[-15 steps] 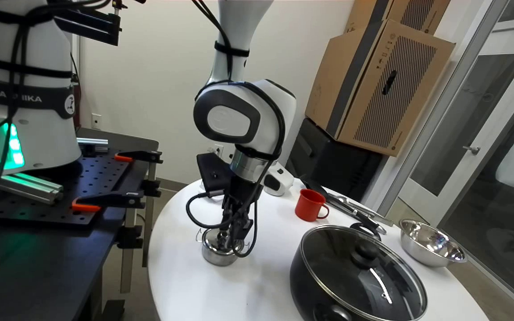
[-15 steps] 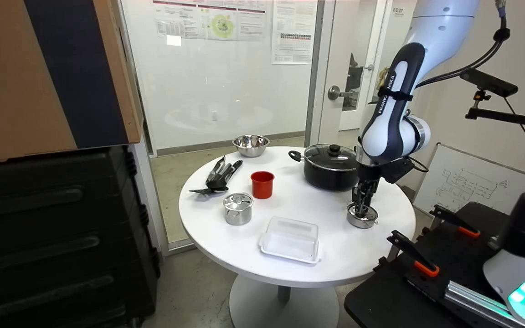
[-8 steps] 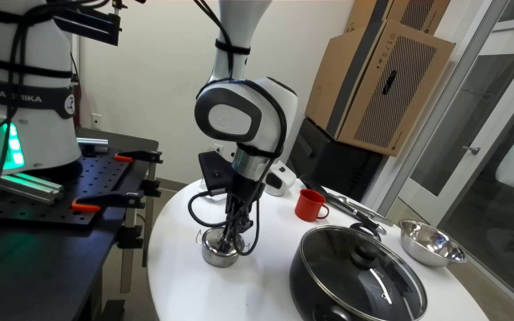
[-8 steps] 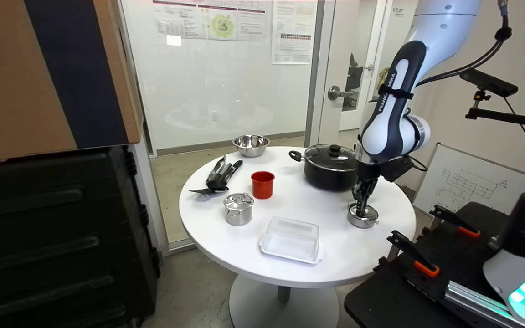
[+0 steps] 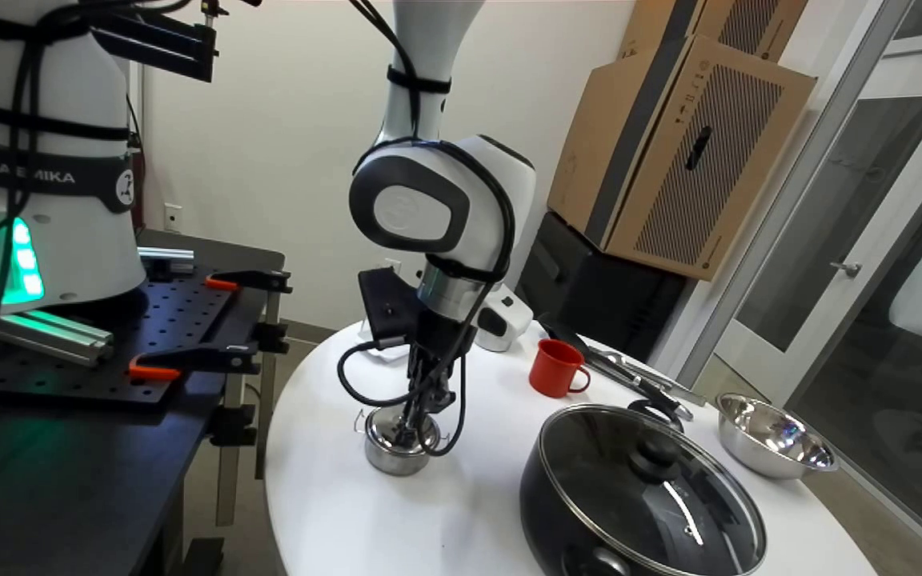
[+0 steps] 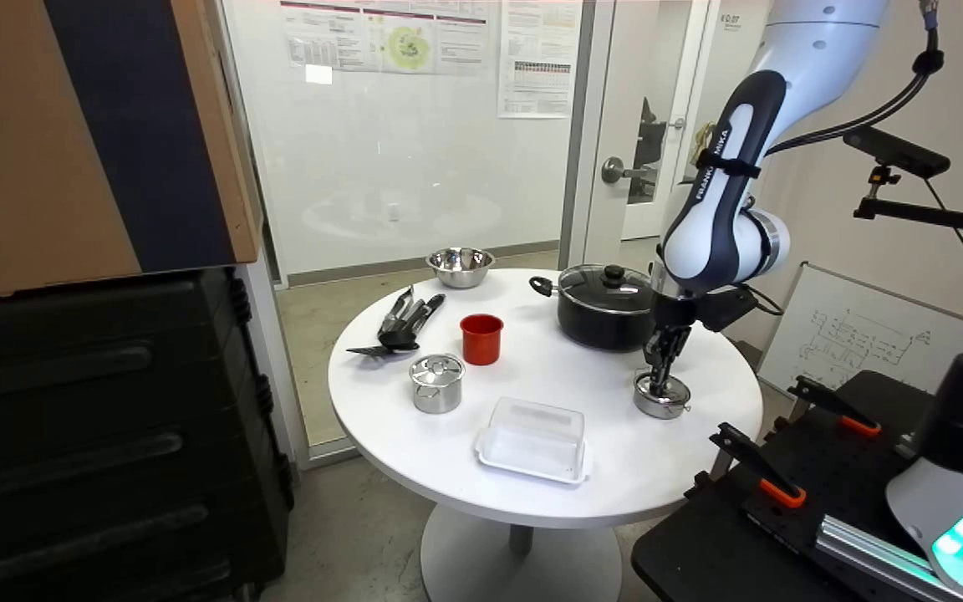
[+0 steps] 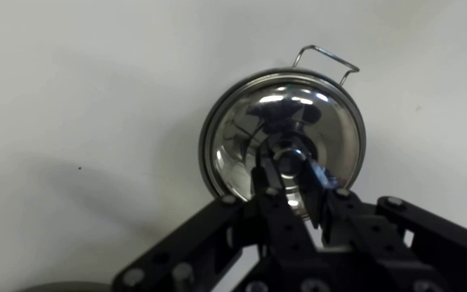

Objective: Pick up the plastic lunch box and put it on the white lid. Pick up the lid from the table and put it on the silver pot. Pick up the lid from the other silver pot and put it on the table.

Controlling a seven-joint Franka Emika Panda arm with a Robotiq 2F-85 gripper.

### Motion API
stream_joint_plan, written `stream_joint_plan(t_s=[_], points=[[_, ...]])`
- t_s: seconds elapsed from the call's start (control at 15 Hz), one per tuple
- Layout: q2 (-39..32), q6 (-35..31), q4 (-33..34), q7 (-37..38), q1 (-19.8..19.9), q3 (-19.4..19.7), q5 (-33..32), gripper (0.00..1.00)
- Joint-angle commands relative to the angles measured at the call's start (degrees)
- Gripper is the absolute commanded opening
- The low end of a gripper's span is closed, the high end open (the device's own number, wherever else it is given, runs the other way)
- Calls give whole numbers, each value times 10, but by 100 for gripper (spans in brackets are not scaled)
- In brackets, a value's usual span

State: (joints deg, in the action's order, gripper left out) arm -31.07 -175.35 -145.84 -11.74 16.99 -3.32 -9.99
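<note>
My gripper points down at the other silver pot, its fingers closed on either side of the round knob of that pot's lid. The lid appears seated on the squat pot; whether there is a gap under it I cannot tell. On the left part of the round white table stands the narrow silver pot, with a lid on top. The translucent plastic lunch box rests on the white lid by the table's front edge in an exterior view.
A large black pan with a glass lid stands close to the squat pot. Beyond the narrow pot are a red mug, dark utensils and a steel bowl. A black desk with clamps adjoins the table.
Over the last second my fingers closed in on the lid's knob. Since then the gripper, lid and squat pot have shifted together very slightly across the table; other objects stayed put.
</note>
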Motion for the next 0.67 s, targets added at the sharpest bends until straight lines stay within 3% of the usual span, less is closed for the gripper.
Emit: stream_joint_plan(t_s=[0.0,0.33,0.6], points=[[43,5,-30,-22,31,-34,20,5],[86,-13,-55,-28,53,-72,26,5],[84,-2,-25,-16,58,-121,63,5]])
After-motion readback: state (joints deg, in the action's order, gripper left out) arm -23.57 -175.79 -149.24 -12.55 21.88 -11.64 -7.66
